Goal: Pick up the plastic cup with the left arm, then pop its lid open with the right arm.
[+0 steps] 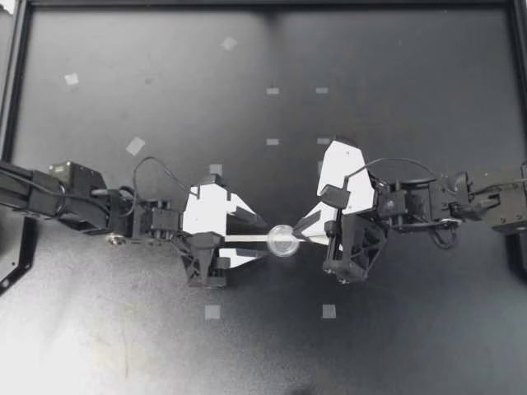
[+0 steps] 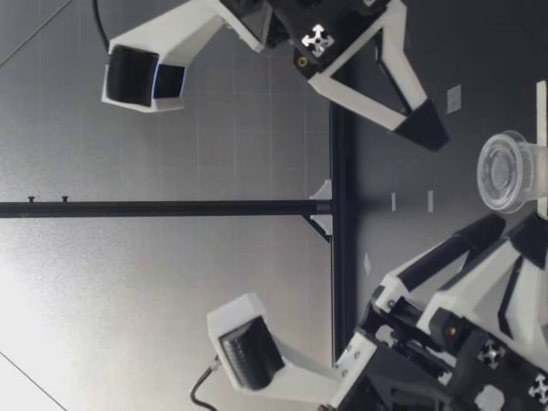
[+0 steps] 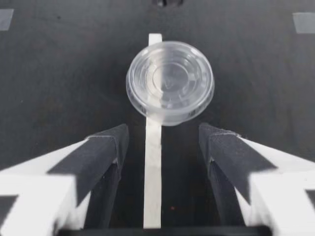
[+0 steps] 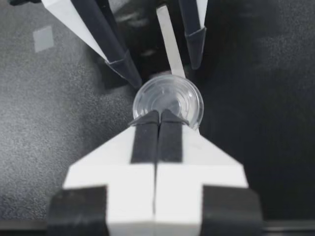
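A small clear lidded cup (image 1: 284, 241) stands on the black table between my two grippers, part way along a white strip (image 1: 243, 239). My left gripper (image 1: 263, 239) is open, its fingers either side of the strip, and the cup (image 3: 170, 81) sits just ahead of its tips (image 3: 162, 135) without touching them. My right gripper (image 1: 301, 233) is shut, and its joined tips (image 4: 158, 117) hover above the cup (image 4: 170, 101), not touching it. In the low view the cup (image 2: 511, 171) stands upright on the table.
Small tape squares (image 1: 212, 312) (image 1: 328, 311) (image 1: 135, 146) mark the table. A black frame rail (image 1: 16, 82) runs along the table's left side and far edge. My left gripper's open fingers (image 4: 130, 73) face my right gripper from just beyond the cup.
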